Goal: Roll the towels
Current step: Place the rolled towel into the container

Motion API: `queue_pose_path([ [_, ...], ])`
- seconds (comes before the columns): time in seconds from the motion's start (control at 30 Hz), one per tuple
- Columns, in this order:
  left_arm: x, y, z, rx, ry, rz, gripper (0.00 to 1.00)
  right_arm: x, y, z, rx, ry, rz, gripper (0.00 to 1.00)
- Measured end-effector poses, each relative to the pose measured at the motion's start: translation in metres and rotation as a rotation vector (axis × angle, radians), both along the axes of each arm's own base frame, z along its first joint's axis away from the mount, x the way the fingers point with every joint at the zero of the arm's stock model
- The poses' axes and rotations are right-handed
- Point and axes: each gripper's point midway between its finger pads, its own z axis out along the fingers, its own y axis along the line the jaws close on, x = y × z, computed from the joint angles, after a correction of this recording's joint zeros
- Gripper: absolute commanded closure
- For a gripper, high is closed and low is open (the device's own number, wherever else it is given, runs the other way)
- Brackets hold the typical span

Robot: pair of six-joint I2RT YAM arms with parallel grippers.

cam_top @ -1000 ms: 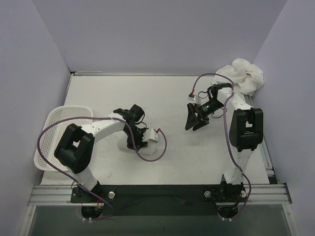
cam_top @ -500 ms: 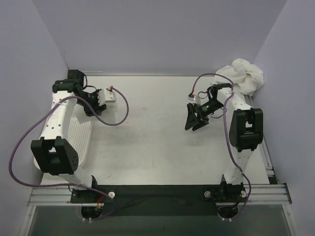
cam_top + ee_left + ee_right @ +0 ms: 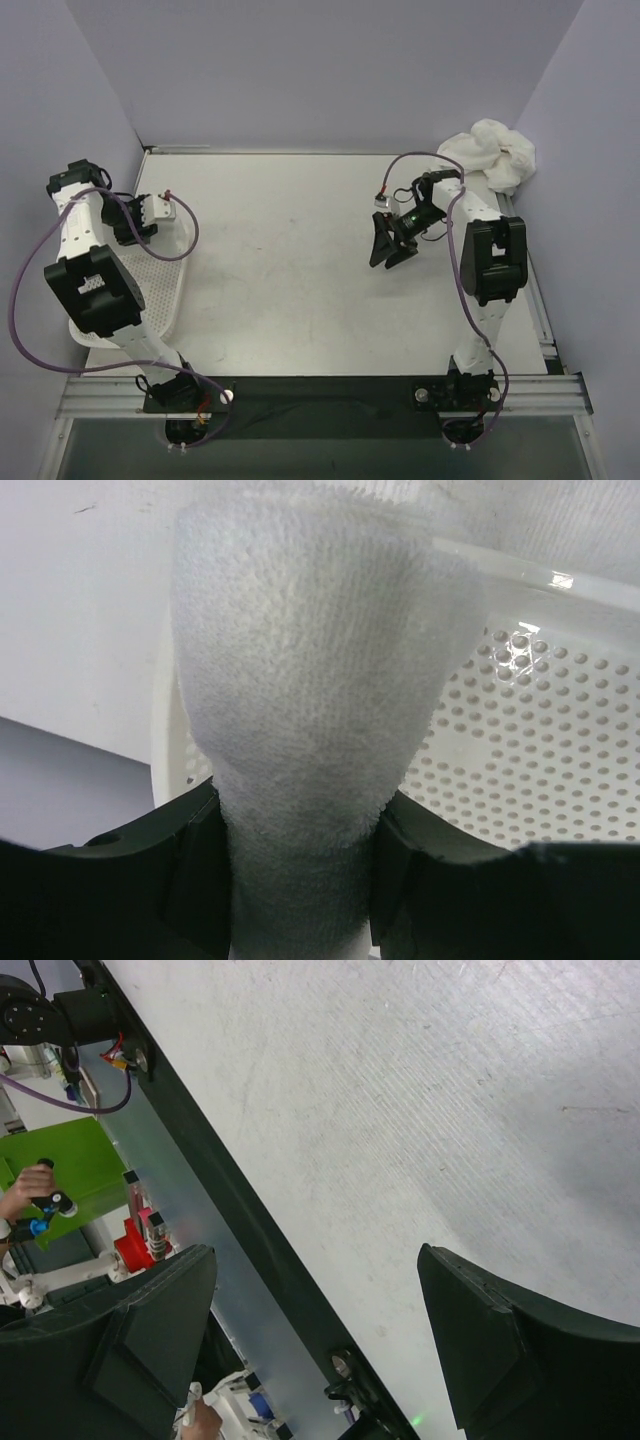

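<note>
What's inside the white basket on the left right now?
The left gripper holds a rolled towel over the basket, whose perforated floor beside it shows bare. What lies behind the towel is covered, and from above the left arm hides much of the basket.

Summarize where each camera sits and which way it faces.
Top external: above and behind the bases, facing down at the table; both arms whole, towel heap far right.
Left wrist: on the left arm, looks along the left end effector at the rolled towel it grips, basket beyond.
Right wrist: on the right arm, looks down at table and near rail; open right end effector frames it.
Shared: basket in top and left wrist.
</note>
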Motion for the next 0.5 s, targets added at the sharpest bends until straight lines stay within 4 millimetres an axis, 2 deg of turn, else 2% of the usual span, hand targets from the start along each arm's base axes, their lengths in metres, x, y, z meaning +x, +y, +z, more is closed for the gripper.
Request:
queue_pose_path([
  [0.33,0.004,0.005,-0.047,-0.008,0.095,-0.094,1.00,-0.002,0.004,-0.002,-0.004,0.013,0.010,0.16],
  [0.5,-0.009,0.010,-0.062,0.027,0.147,-0.126,1.00,-0.002,0.004,-0.009,-0.007,0.036,0.009,0.16],
])
